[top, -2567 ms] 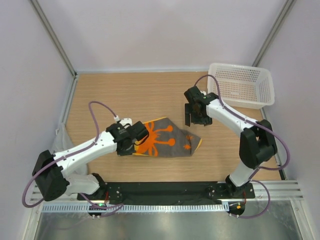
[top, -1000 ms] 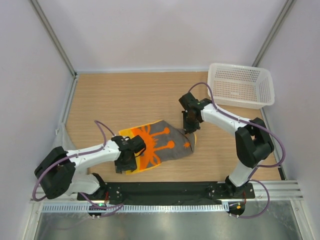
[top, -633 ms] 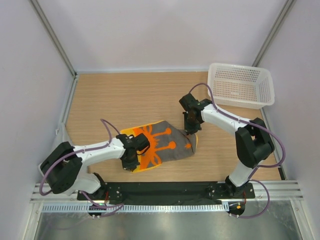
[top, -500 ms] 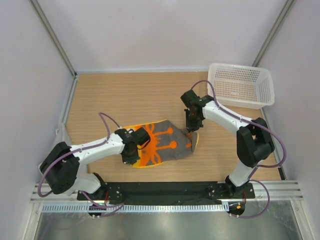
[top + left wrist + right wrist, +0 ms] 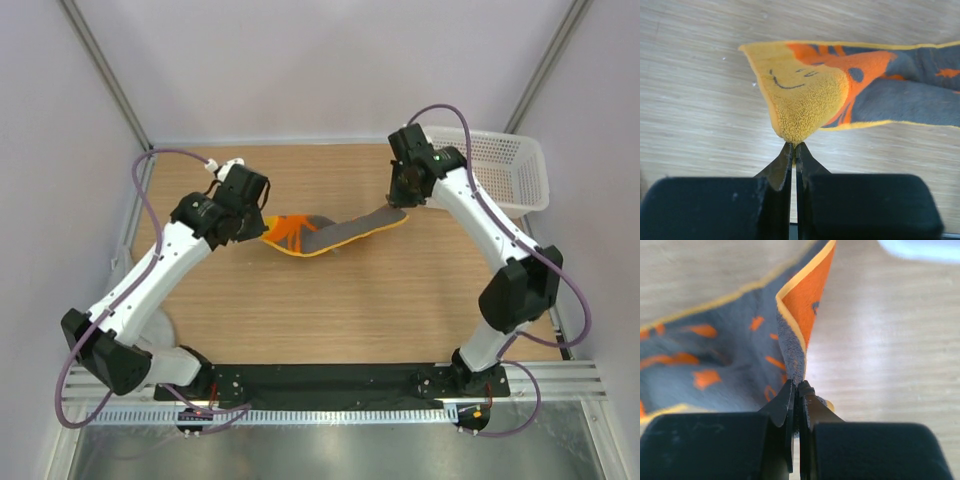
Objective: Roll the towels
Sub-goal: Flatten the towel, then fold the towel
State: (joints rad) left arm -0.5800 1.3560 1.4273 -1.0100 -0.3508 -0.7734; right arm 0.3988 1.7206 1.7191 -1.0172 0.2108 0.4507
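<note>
One towel (image 5: 335, 231) shows, orange with a grey patterned face and a yellow edge. It hangs sagging in the air between my two grippers, above the middle of the table's far half. My left gripper (image 5: 266, 232) is shut on its yellow-orange corner (image 5: 802, 97), the fingertips (image 5: 786, 155) pinching the cloth's tip. My right gripper (image 5: 397, 204) is shut on the opposite grey-and-orange edge (image 5: 790, 347), with cloth squeezed between its fingertips (image 5: 785, 395). No other towel can be made out with certainty.
A white perforated basket (image 5: 505, 180) stands at the back right corner, just behind the right arm; its blurred rim (image 5: 920, 246) shows in the right wrist view. Bare wooden table (image 5: 330, 310) lies below the towel. A pale shape (image 5: 119, 264) sits at the left edge.
My left gripper closed on the towel's near-left corner. Both arms then lifted the towel off the table and carried it toward the far side, leaving it sagging between them.
</note>
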